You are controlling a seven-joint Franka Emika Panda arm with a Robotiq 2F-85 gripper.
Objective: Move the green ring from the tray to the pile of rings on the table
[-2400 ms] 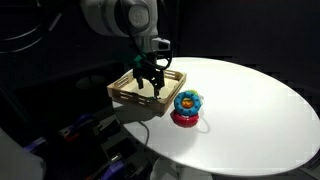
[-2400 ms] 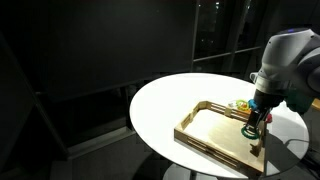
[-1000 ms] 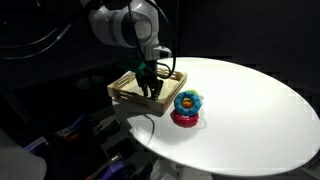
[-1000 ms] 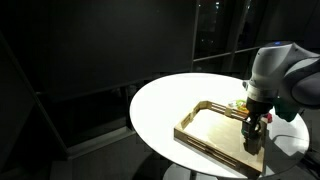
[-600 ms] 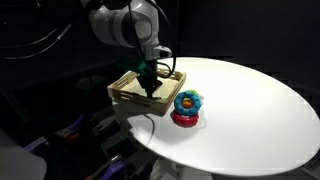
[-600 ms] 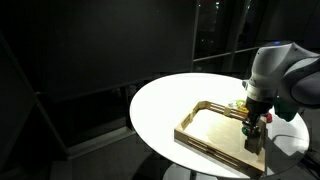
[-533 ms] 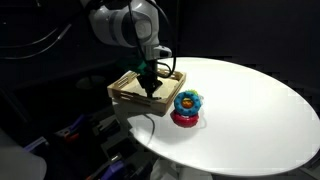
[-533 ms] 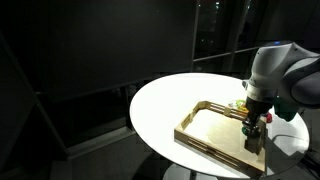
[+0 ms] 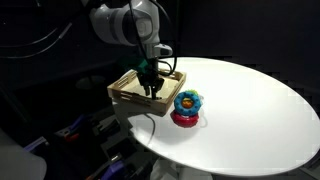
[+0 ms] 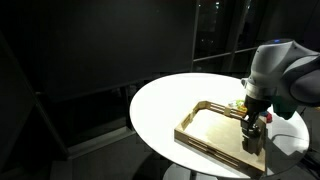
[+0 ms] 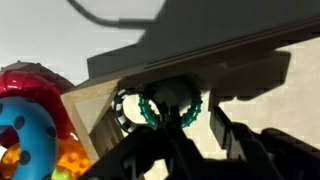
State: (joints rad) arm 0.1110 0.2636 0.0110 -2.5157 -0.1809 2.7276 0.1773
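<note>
The green ring [image 11: 150,113] lies in the light wooden tray [image 9: 124,92], near the tray's corner closest to the pile of rings [image 9: 186,105]. In the wrist view its lower half is hidden behind my dark fingers [image 11: 228,135]. My gripper [image 9: 150,88] points down into the tray [image 10: 205,132] right at the ring, jaws part-way apart with bare tray wood showing between them. Whether a finger touches the ring I cannot tell. The pile, with red lowest, blue above and a yellow centre [image 11: 22,125], stands on the white table [image 9: 250,110] just beside the tray.
The tray overhangs the round table's edge [image 9: 140,125] toward the dark surroundings. My arm [image 10: 275,65] rises over the tray's far side. A cable's dark shadow [image 11: 110,15] crosses the top of the wrist view.
My gripper came down into the tray over the ring. Its jaws pinched narrow about half a second ago and now stand apart again. Tray and pile have not moved.
</note>
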